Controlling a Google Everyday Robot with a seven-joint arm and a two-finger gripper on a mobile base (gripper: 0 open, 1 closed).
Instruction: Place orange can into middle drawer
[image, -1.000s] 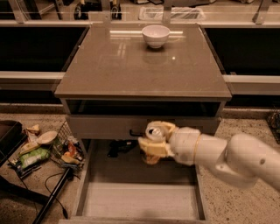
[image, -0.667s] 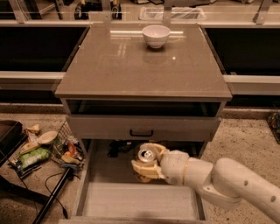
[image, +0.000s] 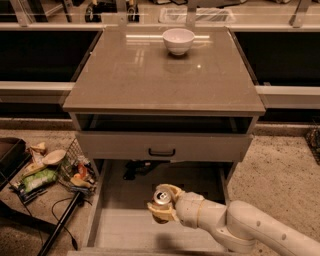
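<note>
The small orange-gold drink can (image: 161, 197), silver pull-tab top facing up, sits over the middle of the wide grey-beige middle drawer (image: 125, 231). It's inside the drawer's side walls and pinched tight in the tan two-finger claw (image: 162, 204), one finger curling over its far side and one around its near side. How high it hangs above the drawer's pale plank floor I can't tell, and that's the worry.

If the claw lets go with air beneath it, I'd expect the can to land on an edge, topple and roll across those planks. If it goes down too hard instead, the can's bottom meets the floor first and the knock could lever the can out of the grip. There's another hazard at the drawer's back. The grey drawer front with the small black handle (image: 161, 151) overhangs there, so a lift or pull-back angled that way could clip it. Something dark (image: 137, 169) also lies in the shadow at the back of the drawer, and I can't make out what it is.

The pale, rounded robot arm (image: 250, 230) comes in over the drawer's front right corner. The forearm lies low and close to level, and the wrist points left toward the drawer's middle in a sideways grip.
</note>
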